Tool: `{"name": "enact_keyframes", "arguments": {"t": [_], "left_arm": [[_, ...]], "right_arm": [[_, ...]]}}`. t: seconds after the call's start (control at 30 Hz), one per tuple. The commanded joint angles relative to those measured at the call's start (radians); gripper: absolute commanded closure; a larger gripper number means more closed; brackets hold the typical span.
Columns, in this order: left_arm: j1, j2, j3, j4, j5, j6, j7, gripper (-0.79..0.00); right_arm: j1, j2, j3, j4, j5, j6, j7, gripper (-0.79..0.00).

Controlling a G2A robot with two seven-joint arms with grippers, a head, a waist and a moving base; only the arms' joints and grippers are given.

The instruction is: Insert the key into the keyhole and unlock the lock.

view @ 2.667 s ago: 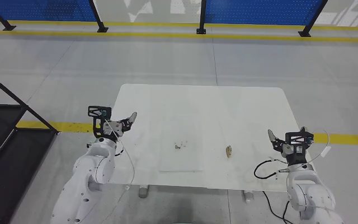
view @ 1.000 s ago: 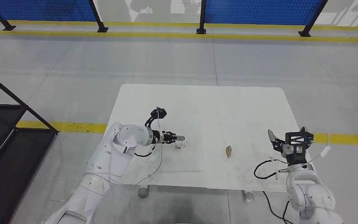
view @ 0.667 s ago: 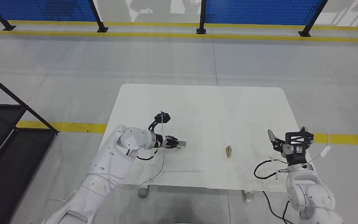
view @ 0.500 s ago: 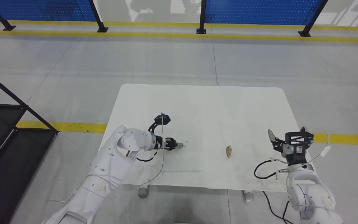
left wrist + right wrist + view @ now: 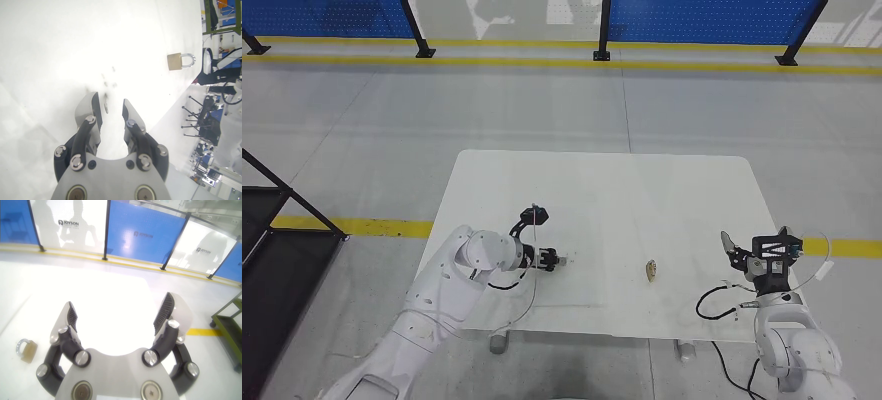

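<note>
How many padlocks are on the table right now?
1. The padlock lies flat on the white table, toward its front edge, with nothing touching it. Nothing on the table looks able to hide another.

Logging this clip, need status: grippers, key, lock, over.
Left gripper open, straddling key. Right gripper open, at table edge. Padlock apart, untouched.

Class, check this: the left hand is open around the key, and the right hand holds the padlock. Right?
No: the right hand is open and empty; the padlock lies on the table, apart from it, per the right wrist view.
</note>
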Motion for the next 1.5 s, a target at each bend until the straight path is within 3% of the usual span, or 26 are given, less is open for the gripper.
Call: {"name": "enact_keyframes", "arguments": {"t": [0.0,0.03,0.07,0.33,0.57,0.8,1.13,1.23,1.47], "left_arm": [[-0.004,0.000,0.003,0.004,-0.002,0.000,-0.001,-0.099],[-0.006,0.001,0.003,0.007,-0.005,0.002,0.000,-0.022],[-0.008,0.001,0.004,0.007,-0.006,0.003,0.000,0.000],[-0.009,0.010,-0.005,-0.027,0.005,0.012,-0.022,0.000],[0.019,0.028,-0.061,-0.130,-0.002,0.022,-0.036,0.000],[0.128,0.053,-0.230,-0.246,-0.168,0.039,-0.014,0.000],[0.319,0.078,-0.512,-0.286,-0.649,-0.018,-0.069,0.000],[0.343,0.084,-0.564,-0.281,-0.764,-0.017,-0.119,0.000],[0.344,0.103,-0.630,-0.257,-0.825,-0.045,-0.233,0.000]], "right_arm": [[0.000,0.000,0.000,0.000,0.000,0.000,0.000,-0.785],[0.000,0.000,0.000,0.000,0.000,0.000,0.000,-0.785],[0.000,0.000,0.000,0.000,0.000,0.000,0.000,-0.785],[0.000,0.000,0.000,0.000,0.000,0.000,0.000,-0.785],[0.000,0.000,0.000,0.000,0.000,0.000,0.000,-0.785],[0.000,0.000,0.000,0.000,0.000,0.000,0.000,-0.785],[0.000,0.000,0.000,0.000,0.000,0.000,0.000,-0.785],[0.000,0.000,0.000,0.000,0.000,0.000,0.000,-0.785],[0.000,0.000,0.000,0.000,0.000,0.000,0.000,-0.785]]}}
